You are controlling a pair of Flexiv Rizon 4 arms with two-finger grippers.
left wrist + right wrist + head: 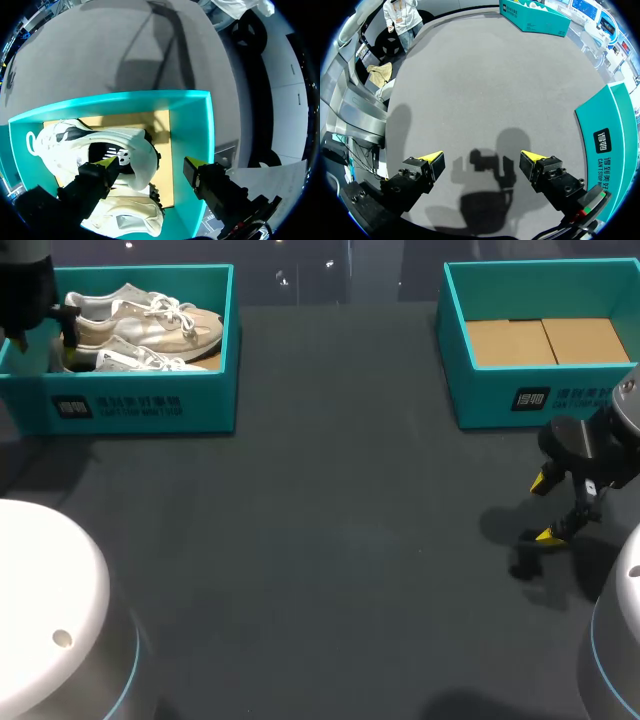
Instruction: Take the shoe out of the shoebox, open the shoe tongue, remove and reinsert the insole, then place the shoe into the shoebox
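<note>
Currently my left hand (150,165) hangs wide open over the shoebox (140,405), gripping nothing; shoe (150,325) sits inside. Right hand (482,162) is open, empty, above the tabletop (320,540).

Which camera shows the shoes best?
The left wrist view: the shoes lie close below its open fingers in the box. The head view shows both from afar, partly behind the left arm. The right wrist view shows that box only from far off.
</note>
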